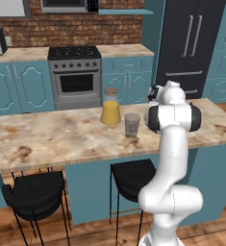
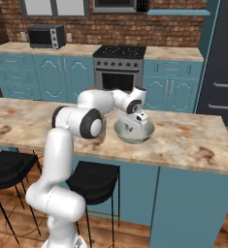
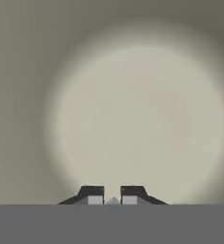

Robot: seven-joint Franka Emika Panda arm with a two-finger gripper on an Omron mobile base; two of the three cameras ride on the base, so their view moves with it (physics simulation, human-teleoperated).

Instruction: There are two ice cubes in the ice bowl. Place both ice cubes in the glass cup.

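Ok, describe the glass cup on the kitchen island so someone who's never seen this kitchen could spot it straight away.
Find the long marble-topped island counter facing the steel oven range. Near its middle stand two containers side by side: a yellow jar with a brown lid and, to its right in the left base view, the small grey translucent tumbler. The tumbler is shorter, lidless and see-through.

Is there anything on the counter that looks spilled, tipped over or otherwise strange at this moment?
Nothing stands out. The glass cup and the yellow jar stand upright on the counter, close together. The ice bowl sits level, with the end effector down inside it. No spill shows on the marble.
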